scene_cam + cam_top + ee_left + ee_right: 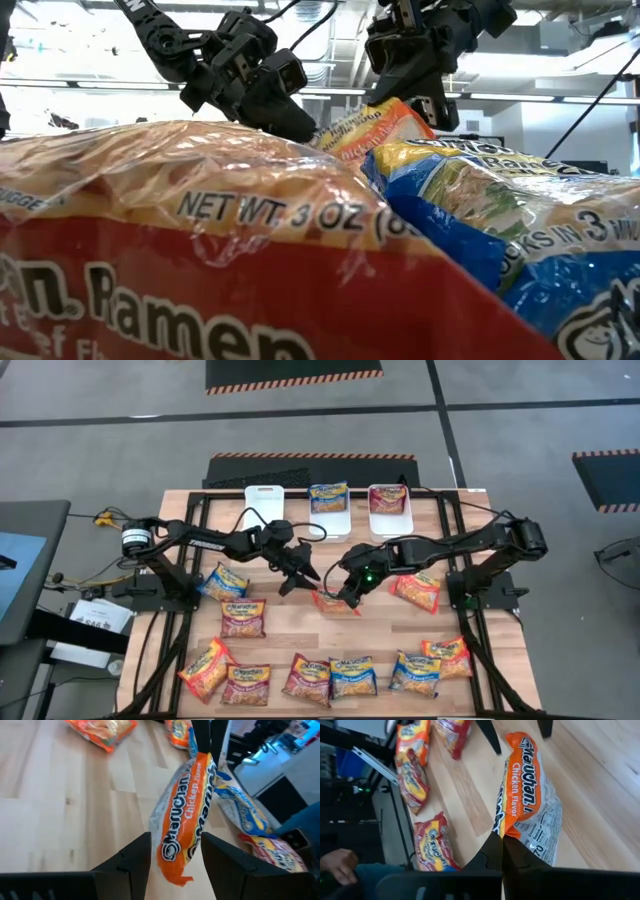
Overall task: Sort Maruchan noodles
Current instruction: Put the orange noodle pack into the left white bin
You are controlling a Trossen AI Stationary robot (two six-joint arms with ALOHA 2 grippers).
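1. from the high view we are looking down on the wooden table [300, 622]. three white bins [266, 499] are sitting in a row at twelve o'clock: the left one looks empty, the middle bin [329, 512] is carrying a blue-and-yellow packet, and the right bin [390, 512] a dark red one. the right gripper [347, 596] is holding an orange chicken packet [335, 602] near the table's centre, and the left gripper [300, 575] is waiting just beside it at its nine o'clock. about ten packets [243, 617] are lying loose from nine o'clock round through six to three.

2. from the low view we are seeing mostly two near packets filling the foreground, with both grippers hanging above and the orange packet [375, 125] between them, lifted clear.

3. from the left wrist view we are seeing our left fingers [131, 857] partly open on either side of the orange packet [186, 815], not pressing it.

4. from the right wrist view we are seeing our right fingers [492, 852] pressed together, pinching one short edge of the orange packet [522, 800], which is dangling over the wood.

5. we are judging the sort as barely begun: two packets binned, one in hand, and no orange one binned yet.
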